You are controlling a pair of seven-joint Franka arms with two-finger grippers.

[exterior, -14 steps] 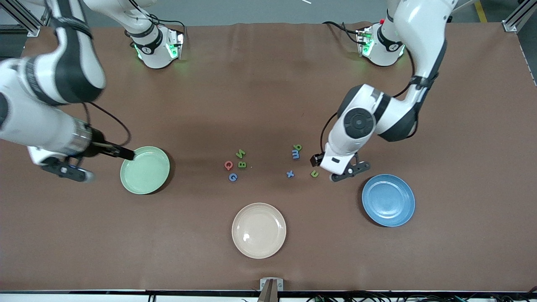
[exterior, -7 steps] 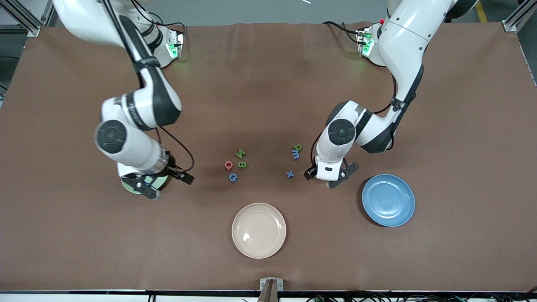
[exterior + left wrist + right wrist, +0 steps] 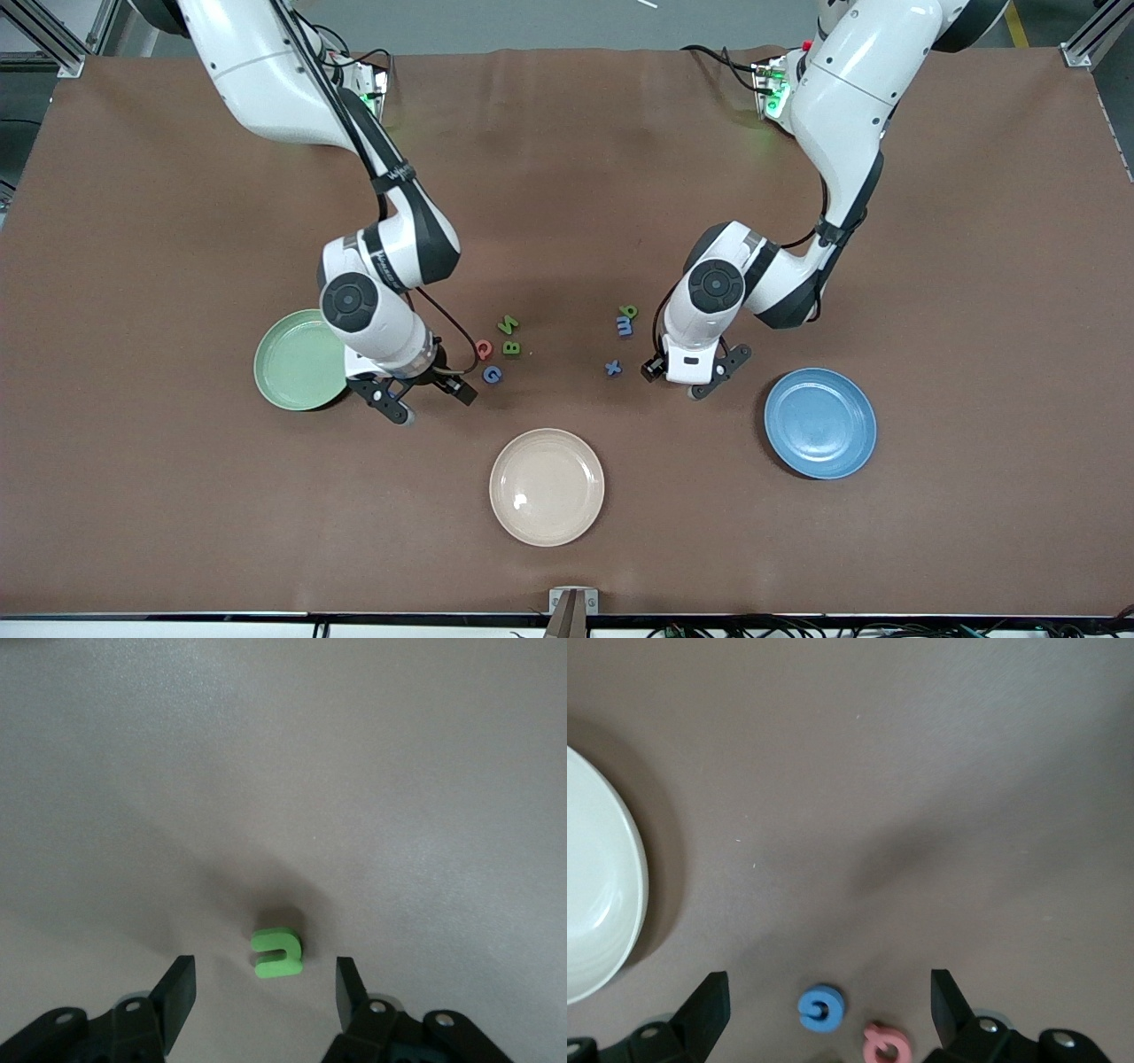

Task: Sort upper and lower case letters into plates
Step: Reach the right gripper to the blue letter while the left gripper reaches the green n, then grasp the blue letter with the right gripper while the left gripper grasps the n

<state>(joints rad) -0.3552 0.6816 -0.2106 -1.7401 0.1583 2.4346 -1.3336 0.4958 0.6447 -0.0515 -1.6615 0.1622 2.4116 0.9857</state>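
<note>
The mint green plate (image 3: pixel 288 363) lies toward the right arm's end, the blue plate (image 3: pixel 819 423) toward the left arm's end. Capitals N (image 3: pixel 508 324), Q (image 3: pixel 483 348), B (image 3: pixel 511 348) and G (image 3: pixel 493 375) lie grouped between them. Lowercase green letter (image 3: pixel 628 311), m (image 3: pixel 625 326) and x (image 3: pixel 612 368) lie beside my left gripper (image 3: pixel 716 372). It is open over a green n (image 3: pixel 278 954), hidden in the front view. The left gripper (image 3: pixel 264 979) straddles the n. My right gripper (image 3: pixel 388 400) is open and empty beside the mint plate; it (image 3: pixel 828 992) hangs over G (image 3: pixel 821 1007) and Q (image 3: pixel 886 1045).
A cream-beige plate (image 3: pixel 547 486) lies nearer the front camera than the letters; its rim shows in the right wrist view (image 3: pixel 620 904). Brown table cloth runs bare around the plates.
My right arm has swung in from the table's end, past the mint plate, to the capitals. My left gripper has shifted a little over the green n, which it now hides in the front view.
</note>
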